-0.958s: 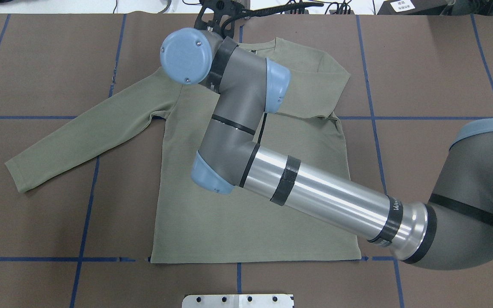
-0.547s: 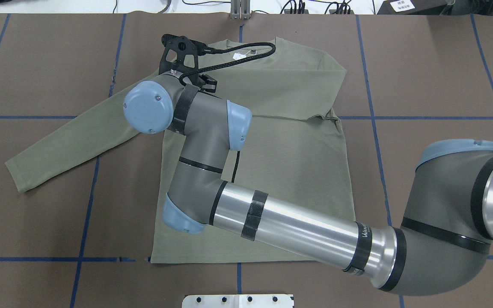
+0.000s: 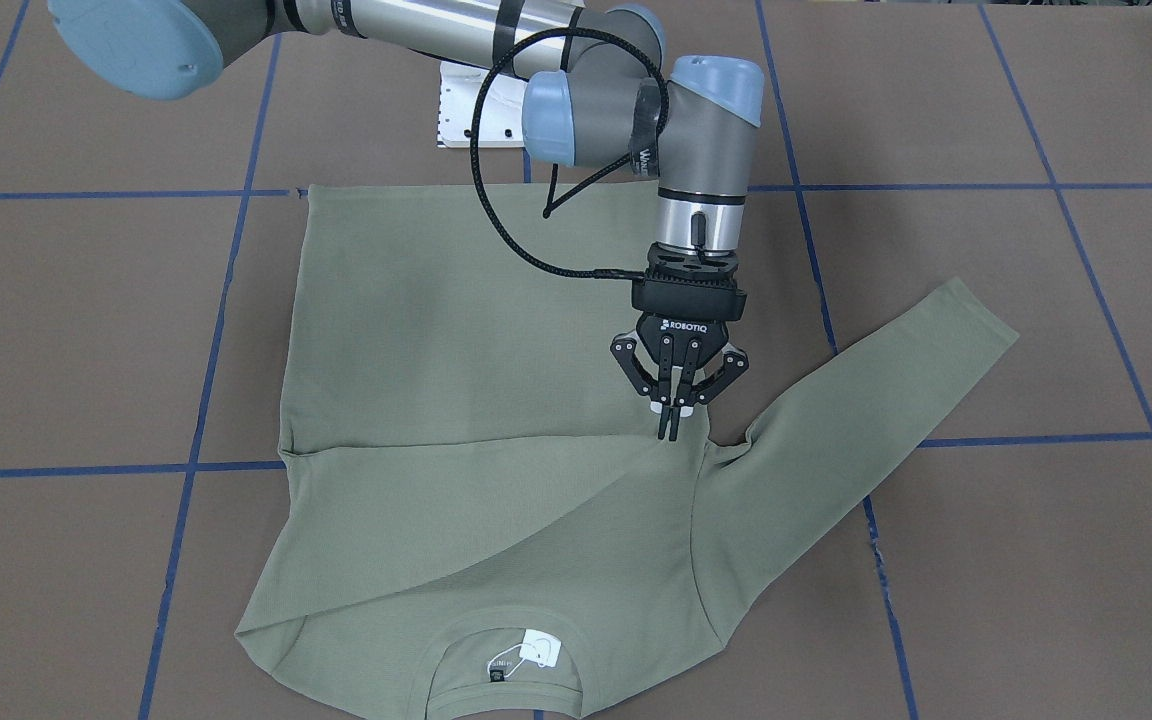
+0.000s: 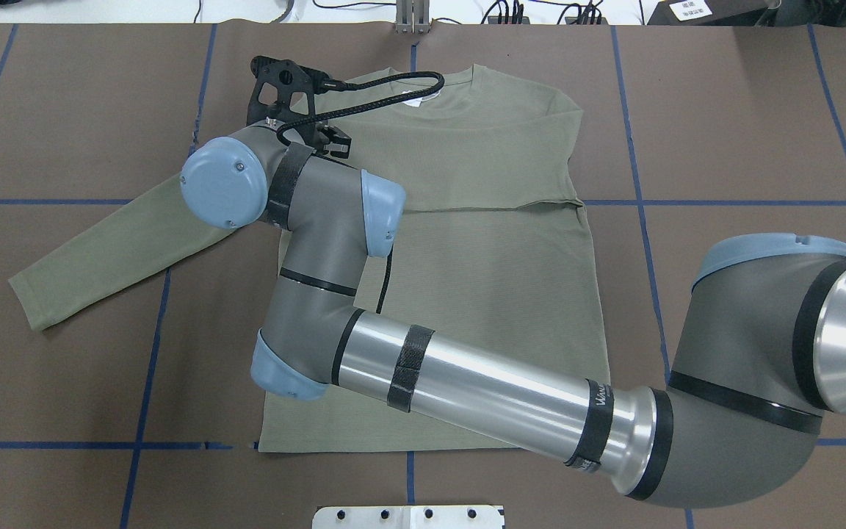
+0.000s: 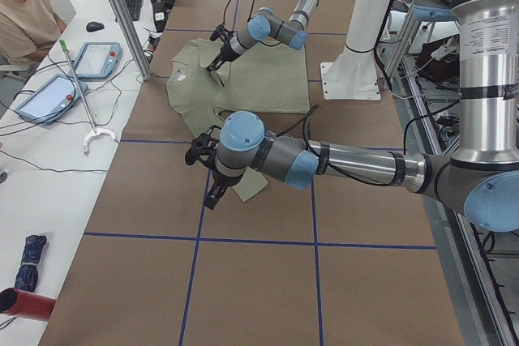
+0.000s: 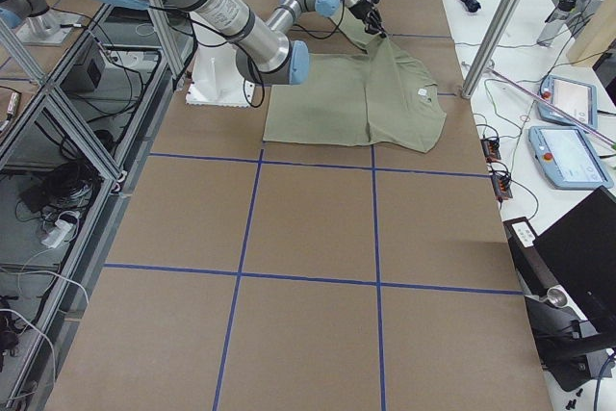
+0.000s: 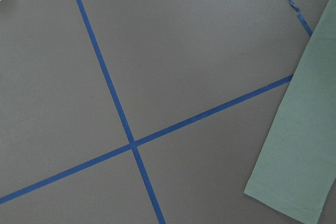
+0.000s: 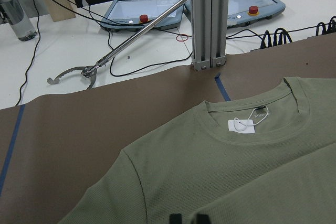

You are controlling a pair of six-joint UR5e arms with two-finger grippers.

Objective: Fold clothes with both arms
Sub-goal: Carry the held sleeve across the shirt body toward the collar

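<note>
One black right gripper (image 3: pixel 671 430), fingers pinched on the sage-green knit shirt (image 3: pixel 456 330), has moved left (left gripper (image 5: pixel 213 195): finger state cannot be told). Brown, blue-taped table (image 3: pixel 1036 300).

We're across the bench facing the robot, looking steeply down, with its white base plate (image 3: pixel 456 110) at the top edge. From overhead, behind its shoulders, we get that plate at the bottom edge, and both views share the green shirt (image 4: pixel 482 294). From each end of the bench we look along its length, farther off, the same shirt small. The right wrist camera sits low and close, facing the operators' edge past the white tag (image 8: pixel 241 125). The left wrist looks down on blue tape (image 7: pixel 131 144) and a sleeve cuff (image 7: pixel 294 182).
</note>
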